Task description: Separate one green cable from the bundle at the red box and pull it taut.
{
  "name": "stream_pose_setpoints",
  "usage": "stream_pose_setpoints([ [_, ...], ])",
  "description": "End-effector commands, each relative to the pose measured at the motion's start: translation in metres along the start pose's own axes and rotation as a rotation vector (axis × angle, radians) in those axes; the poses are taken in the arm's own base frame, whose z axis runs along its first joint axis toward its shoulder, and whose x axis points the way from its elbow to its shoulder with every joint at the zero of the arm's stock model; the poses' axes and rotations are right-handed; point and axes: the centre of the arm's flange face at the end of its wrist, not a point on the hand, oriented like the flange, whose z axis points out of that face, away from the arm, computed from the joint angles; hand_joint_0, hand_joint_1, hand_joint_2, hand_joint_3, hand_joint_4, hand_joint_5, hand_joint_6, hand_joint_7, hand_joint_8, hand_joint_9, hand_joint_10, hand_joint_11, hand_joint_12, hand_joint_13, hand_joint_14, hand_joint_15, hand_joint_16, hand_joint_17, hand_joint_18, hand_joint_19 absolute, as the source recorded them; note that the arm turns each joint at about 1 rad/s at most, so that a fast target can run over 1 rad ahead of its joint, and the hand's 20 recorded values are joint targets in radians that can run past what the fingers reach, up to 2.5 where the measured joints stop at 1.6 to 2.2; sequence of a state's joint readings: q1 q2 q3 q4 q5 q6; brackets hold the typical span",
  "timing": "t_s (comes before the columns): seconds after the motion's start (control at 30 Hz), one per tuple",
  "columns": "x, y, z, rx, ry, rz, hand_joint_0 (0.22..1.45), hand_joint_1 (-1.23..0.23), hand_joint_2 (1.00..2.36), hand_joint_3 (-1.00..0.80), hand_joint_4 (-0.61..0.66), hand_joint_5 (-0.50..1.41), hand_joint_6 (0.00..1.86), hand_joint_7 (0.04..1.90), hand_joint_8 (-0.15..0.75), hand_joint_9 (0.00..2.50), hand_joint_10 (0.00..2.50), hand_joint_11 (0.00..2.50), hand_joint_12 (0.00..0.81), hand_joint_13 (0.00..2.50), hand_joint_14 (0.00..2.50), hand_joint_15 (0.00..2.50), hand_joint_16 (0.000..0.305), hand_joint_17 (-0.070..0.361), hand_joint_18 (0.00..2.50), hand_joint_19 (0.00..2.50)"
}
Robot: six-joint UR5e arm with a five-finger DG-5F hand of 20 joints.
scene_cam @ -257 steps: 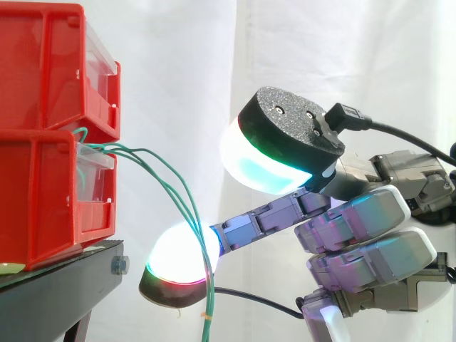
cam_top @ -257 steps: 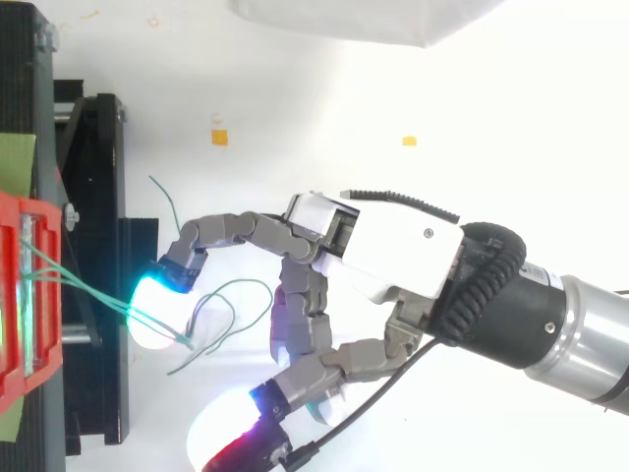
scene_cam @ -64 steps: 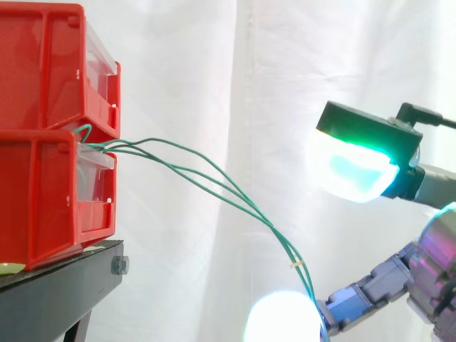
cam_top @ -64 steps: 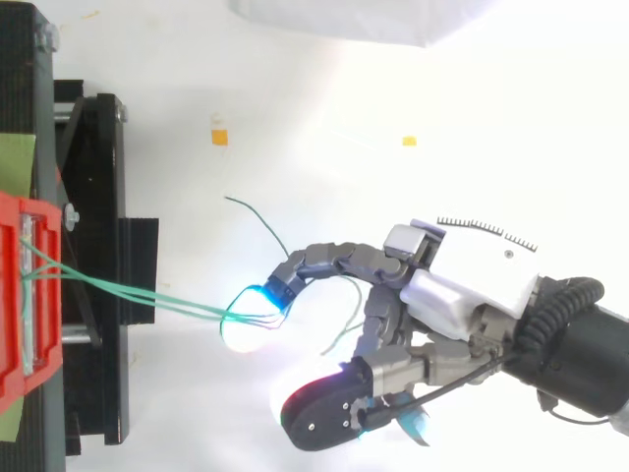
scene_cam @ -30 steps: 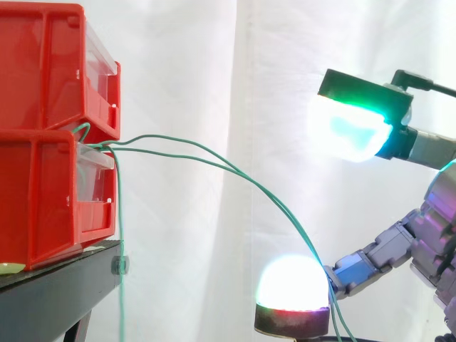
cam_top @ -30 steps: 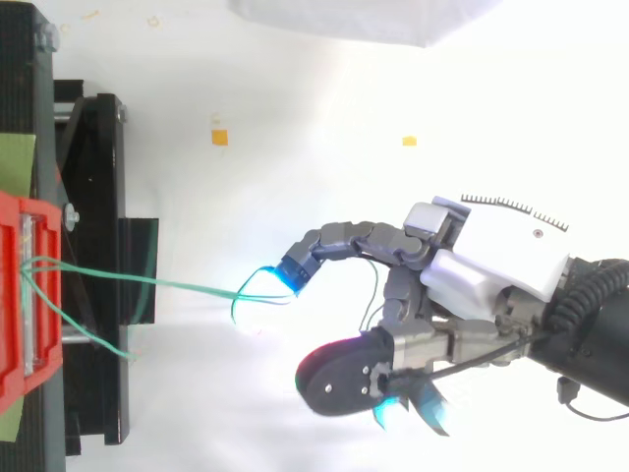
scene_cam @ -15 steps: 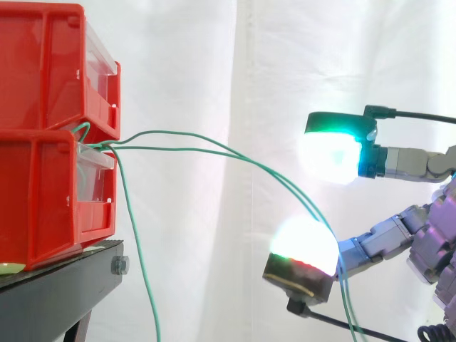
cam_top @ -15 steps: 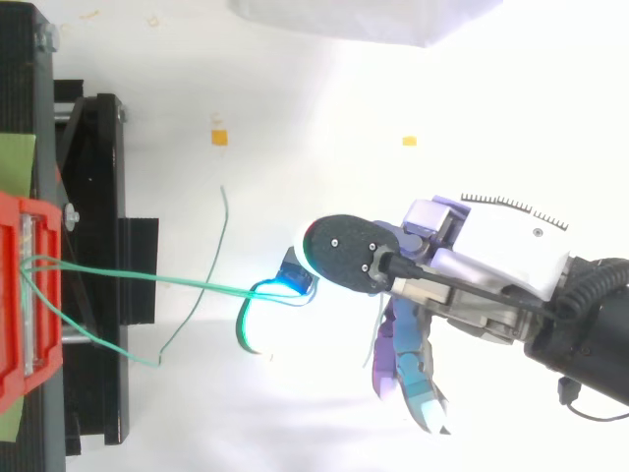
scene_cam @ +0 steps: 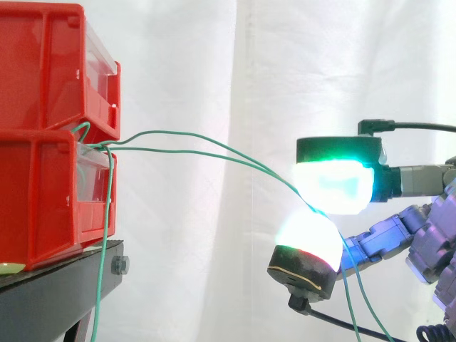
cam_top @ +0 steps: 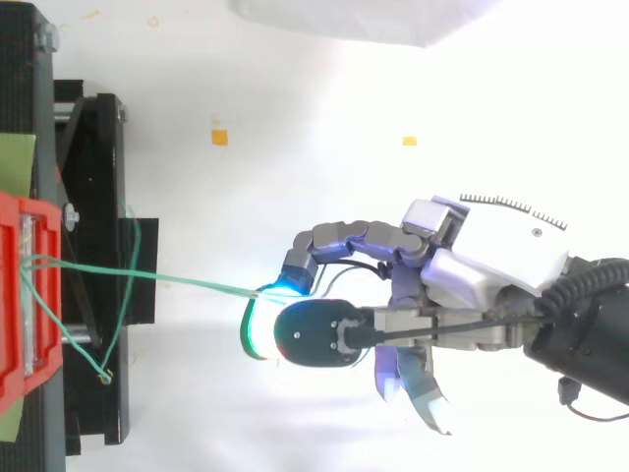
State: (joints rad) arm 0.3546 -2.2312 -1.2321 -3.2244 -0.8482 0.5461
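Several thin green cables (scene_cam: 192,142) leave the front of the lower red box (scene_cam: 43,199). Two of them arc rightward, slightly slack, to my hand (cam_top: 491,261). There they pass between two glowing fingertips (scene_cam: 333,187), one pad above and one below, which are pressed close together on them. Past the pinch their loose ends drop toward the lower right. A third green cable (scene_cam: 105,242) hangs free from the box, straight down past the stand; from above its end (cam_top: 104,376) lies over the stand. My other fingers are curled under the palm.
A second red box (scene_cam: 43,64) sits stacked on the lower one, both on a black stand (scene_cam: 64,285) at the left. A white curtain forms the background. Two small orange tape marks (cam_top: 219,138) lie on the white floor.
The upper pad has swung down onto the lower pad, closing on two cables. The third cable has slipped away and now hangs down from the box.
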Motion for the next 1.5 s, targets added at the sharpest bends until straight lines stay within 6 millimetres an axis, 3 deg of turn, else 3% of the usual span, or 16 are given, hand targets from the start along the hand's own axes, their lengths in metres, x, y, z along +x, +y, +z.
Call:
stream_pose_setpoints([
  [0.0,0.0,0.001,0.0,-0.001,0.0,0.001,0.75,-0.71,1.02,-0.31,0.09,0.14,0.5,1.22,0.208,2.26,0.02,0.47,0.511,2.06,0.02,0.59,0.072,0.162,2.5,0.45],
  [0.17,-0.002,0.002,0.001,-0.002,-0.004,0.0,0.71,-0.82,1.02,-0.2,0.1,0.15,0.5,1.25,0.221,2.26,0.02,0.45,0.499,2.06,0.02,0.58,0.073,0.163,2.5,0.44],
  [0.23,-0.002,0.001,0.001,-0.002,-0.006,-0.002,0.63,-0.82,1.01,-0.41,0.12,0.14,0.5,1.27,0.22,2.26,0.02,0.44,0.494,2.06,0.02,0.57,0.073,0.165,2.5,0.45],
  [0.27,-0.002,0.002,0.001,-0.003,-0.005,-0.001,0.55,-0.75,1.0,-0.5,0.13,0.15,0.5,1.27,0.225,2.27,0.02,0.43,0.501,2.07,0.02,0.57,0.075,0.169,2.5,0.44],
  [0.3,-0.003,0.0,0.001,-0.002,-0.008,-0.005,0.46,-0.54,1.0,-0.5,0.14,0.15,0.5,1.27,0.229,2.31,0.01,0.38,0.517,2.11,0.02,0.54,0.079,0.177,2.5,0.36],
  [0.33,-0.002,0.002,0.001,-0.004,-0.006,-0.004,0.43,-0.45,1.0,-0.5,0.15,0.15,0.5,1.26,0.235,2.32,0.01,0.37,0.522,2.12,0.02,0.52,0.081,0.182,2.5,0.33],
  [0.4,-0.002,0.001,0.001,-0.002,-0.008,-0.01,0.4,-0.24,1.0,-0.5,0.12,0.15,0.5,1.27,0.214,2.34,0.01,0.33,0.518,2.13,0.02,0.51,0.081,0.182,2.5,0.31],
  [0.5,-0.002,0.002,0.001,-0.005,-0.009,-0.024,0.43,-0.08,1.0,-0.5,0.1,0.15,0.5,1.29,0.168,2.32,0.02,0.38,0.505,2.1,0.02,0.53,0.078,0.176,2.5,0.35],
  [0.63,-0.006,0.004,0.0,-0.026,-0.049,-0.067,0.55,-0.22,1.0,-0.5,0.08,0.15,0.5,1.28,0.111,2.33,0.02,0.47,0.488,2.1,0.02,0.55,0.074,0.166,2.5,0.42],
  [0.73,-0.012,0.006,0.0,-0.054,-0.107,-0.1,0.68,-0.47,1.0,-0.5,0.07,0.15,0.5,1.26,0.1,2.35,0.02,0.52,0.478,2.09,0.02,0.57,0.071,0.16,2.5,0.45],
  [0.9,-0.017,0.01,-0.001,-0.081,-0.16,-0.142,0.75,-0.62,1.01,-0.41,0.06,0.15,0.5,1.25,0.106,2.36,0.02,0.56,0.471,2.09,0.02,0.58,0.069,0.156,2.5,0.45],
  [1.23,-0.022,0.038,-0.01,-0.095,-0.314,-0.339,0.73,-0.78,1.02,-0.15,0.02,0.15,0.5,1.25,0.167,2.36,0.02,0.57,0.453,2.09,0.02,0.58,0.07,0.157,2.5,0.46],
  [1.47,-0.023,0.04,-0.013,-0.086,-0.33,-0.361,0.69,-0.9,1.02,-0.17,0.08,0.15,0.5,1.29,0.194,2.37,0.02,0.53,0.458,2.1,0.02,0.56,0.072,0.161,2.5,0.43],
])
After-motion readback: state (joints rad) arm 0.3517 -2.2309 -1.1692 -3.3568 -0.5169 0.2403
